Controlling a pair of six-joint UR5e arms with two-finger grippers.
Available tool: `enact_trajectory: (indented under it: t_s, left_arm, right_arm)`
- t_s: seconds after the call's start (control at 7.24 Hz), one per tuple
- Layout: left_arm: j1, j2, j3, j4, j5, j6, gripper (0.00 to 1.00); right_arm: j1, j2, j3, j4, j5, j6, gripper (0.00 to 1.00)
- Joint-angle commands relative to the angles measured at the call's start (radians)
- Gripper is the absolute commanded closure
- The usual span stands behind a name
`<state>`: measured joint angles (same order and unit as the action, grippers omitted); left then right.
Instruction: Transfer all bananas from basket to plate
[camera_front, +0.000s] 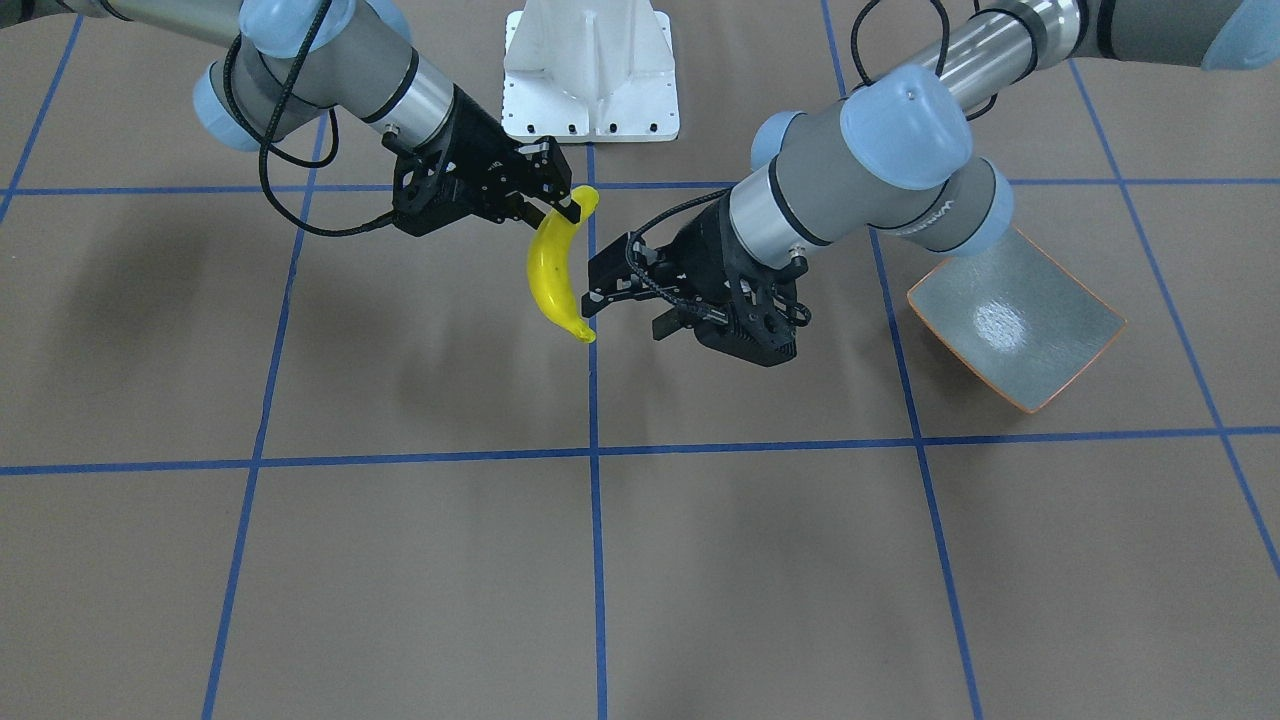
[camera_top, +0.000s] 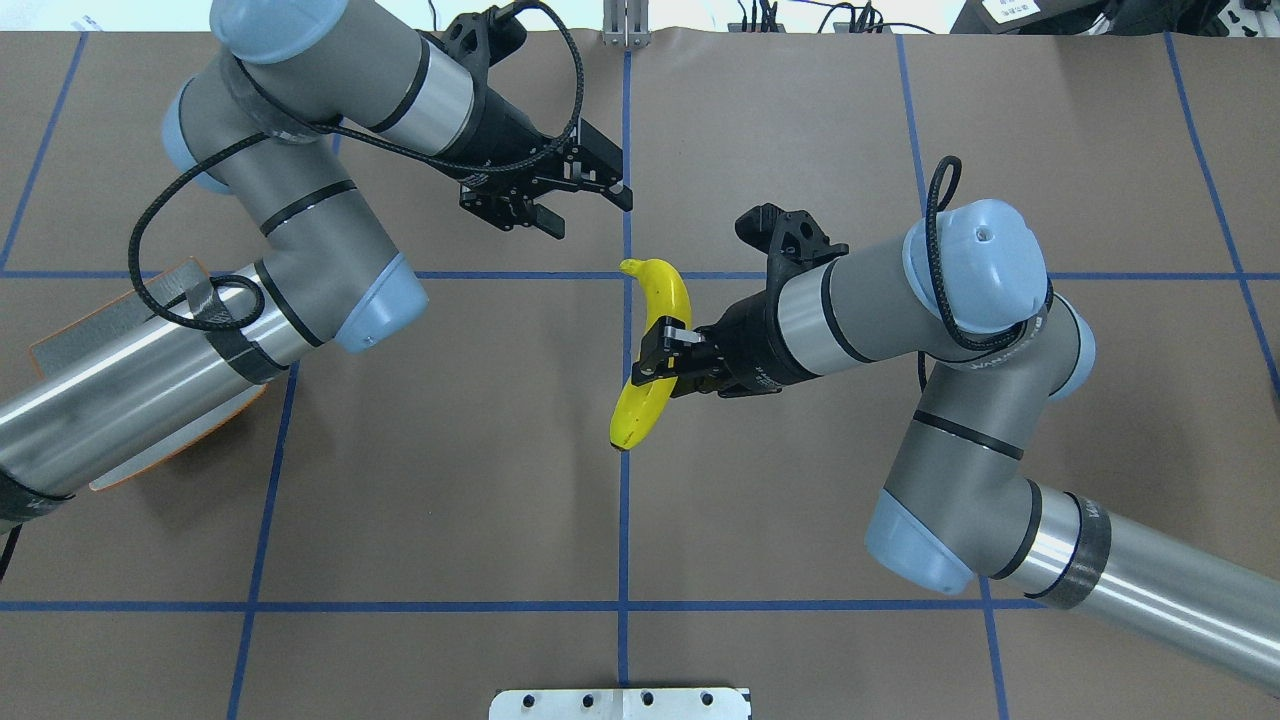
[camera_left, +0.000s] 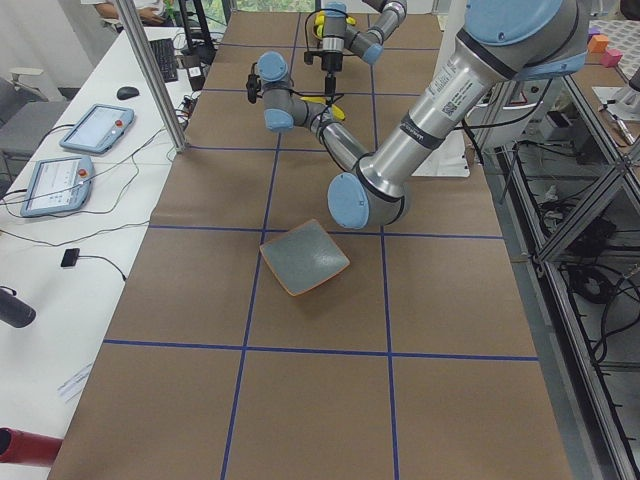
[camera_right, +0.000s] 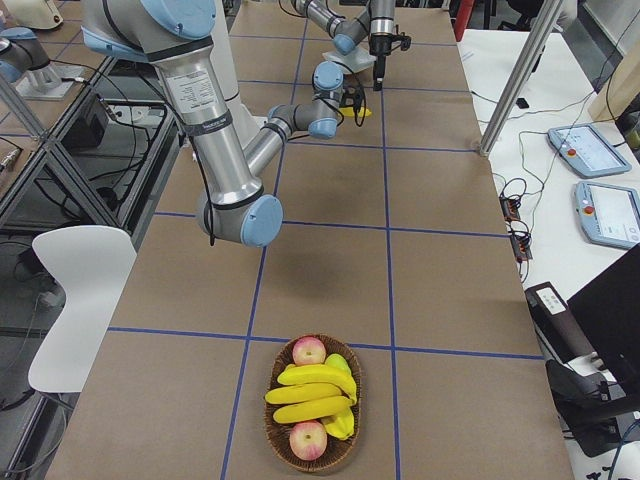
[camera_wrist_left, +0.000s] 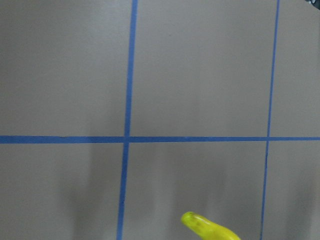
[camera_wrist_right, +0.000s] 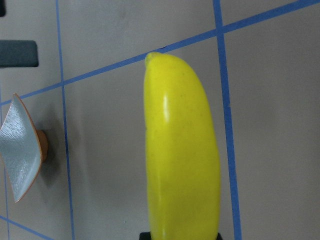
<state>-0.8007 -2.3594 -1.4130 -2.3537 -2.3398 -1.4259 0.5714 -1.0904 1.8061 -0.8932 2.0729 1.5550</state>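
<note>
My right gripper (camera_top: 660, 365) is shut on one yellow banana (camera_top: 655, 335) near one end and holds it above the table's centre line. The banana also shows in the front view (camera_front: 555, 270), with the right gripper (camera_front: 560, 205) at its top end. My left gripper (camera_top: 585, 210) is open and empty, a short way off the banana's free tip; in the front view the left gripper (camera_front: 625, 300) is beside the banana. The grey-green plate (camera_front: 1015, 320) with an orange rim is empty, partly under my left arm (camera_top: 130, 310). More bananas (camera_right: 310, 395) lie in the basket (camera_right: 275, 435).
The wicker basket also holds two apples (camera_right: 308, 350) and stands at the table end on my right. The white robot base (camera_front: 590, 70) is at the table's edge. Blue tape lines grid the brown table. Side benches hold tablets (camera_right: 580, 150) and cables.
</note>
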Motion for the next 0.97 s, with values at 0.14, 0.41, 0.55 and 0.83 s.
enact_trajectory:
  t_s: [0.14, 0.41, 0.55, 0.83]
  left_arm:
    - [0.043, -0.012, 0.011, -0.039, 0.004, -0.129, 0.00]
    - [0.069, -0.020, 0.005, -0.038, 0.005, -0.153, 0.00]
    - [0.081, -0.021, 0.002, -0.038, 0.020, -0.177, 0.00]
    - [0.098, -0.021, 0.000, -0.039, 0.027, -0.209, 0.02]
  right_arm:
    - [-0.001, 0.003, 0.002, 0.002, -0.002, -0.004, 1.00]
    - [-0.002, 0.024, -0.002, -0.001, -0.002, -0.003, 1.00]
    - [-0.002, 0.027, -0.002, -0.001, -0.004, -0.003, 1.00]
    - [-0.001, 0.029, -0.002, 0.000, -0.007, -0.004, 1.00]
